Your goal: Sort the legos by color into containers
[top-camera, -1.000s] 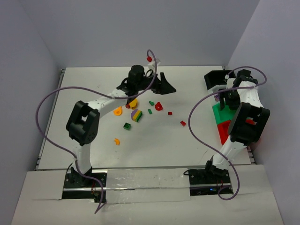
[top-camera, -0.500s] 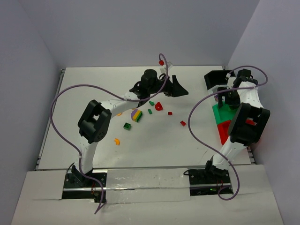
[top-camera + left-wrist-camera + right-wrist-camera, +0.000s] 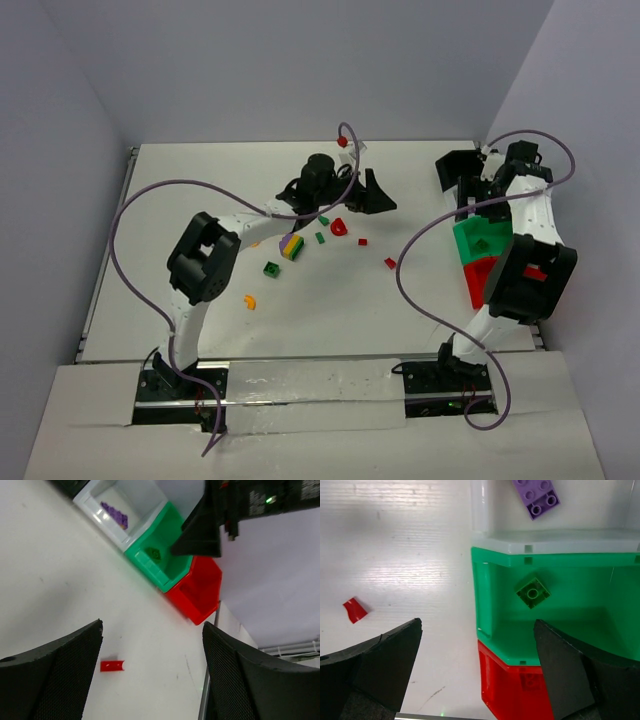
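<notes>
Sorting is under way, and the drop step at the green bin [image 3: 485,605] is judged complete. The right gripper [image 3: 477,624] hangs with its jaws spread wide and nothing between them. The green brick [image 3: 533,593] lies on the bin floor below the hand, nearer one finger than the other. (A purple brick [image 3: 536,495] lies in the white bin [image 3: 479,510] just beyond.)

The left gripper [image 3: 152,626] is likewise spread wide and empty above the table [image 3: 50,580]. A red piece [image 3: 111,665] lies beneath it, close under one finger, with the red bin [image 3: 200,592] well ahead of the hand.

The next move for this hand is away to the left, still open, leaving the red piece on the table. The piece is small and flat.
</notes>
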{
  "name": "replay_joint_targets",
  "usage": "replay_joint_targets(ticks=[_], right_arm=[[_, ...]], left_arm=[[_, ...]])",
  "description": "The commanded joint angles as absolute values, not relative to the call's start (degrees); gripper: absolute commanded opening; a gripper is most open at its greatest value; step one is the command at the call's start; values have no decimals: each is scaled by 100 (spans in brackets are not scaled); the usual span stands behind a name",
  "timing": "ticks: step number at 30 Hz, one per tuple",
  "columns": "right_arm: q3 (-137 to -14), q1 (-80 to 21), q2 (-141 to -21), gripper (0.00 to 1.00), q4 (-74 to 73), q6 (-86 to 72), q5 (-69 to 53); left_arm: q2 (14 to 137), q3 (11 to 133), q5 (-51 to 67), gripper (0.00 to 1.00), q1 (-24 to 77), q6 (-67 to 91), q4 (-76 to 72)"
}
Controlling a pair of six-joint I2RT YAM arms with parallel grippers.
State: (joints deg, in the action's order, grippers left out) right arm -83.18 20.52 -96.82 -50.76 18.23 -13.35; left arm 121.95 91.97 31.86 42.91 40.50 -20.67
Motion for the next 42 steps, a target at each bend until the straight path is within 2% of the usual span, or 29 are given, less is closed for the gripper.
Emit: replay_joint_targets(ticks=[1,7,9,12,16,21,30,39,42], right_arm=[[-8371,1791,-9291,100,-4980,1845,-1448],[-8244,863,-9128,97,-4735,1959,-1513],[-8235,203,-9367,93,-4615,1932,-1545],[-8202,-287,-9647,81,-4528,1949,-1484],[-7927,-926,-9949,70,-4466,1962,-1173],[-7314,-1335,-10041,68,-4407,1747,-1005],[-6892,-1582,-10395,68,-4227,1591,-692],[-6727,-1635,-10609,56,-4172,1591,-584],[-6629,-1661,-10617,42,-4131,1578,-505]], left_arm=[[11679,8758,3273,87,4144,3760,-2153],[11004,8187,3508,86,3374,3688,-1909],[10610,7938,3570,86,2867,3529,-1574],[10084,7782,3468,84,2263,3000,-759],[9398,7573,3134,85,1507,2492,245],[8842,7209,3032,87,722,2338,771],[8474,6982,2918,89,491,2215,767],[8615,7172,2892,89,440,2163,762],[8644,7172,2881,89,431,2151,719]])
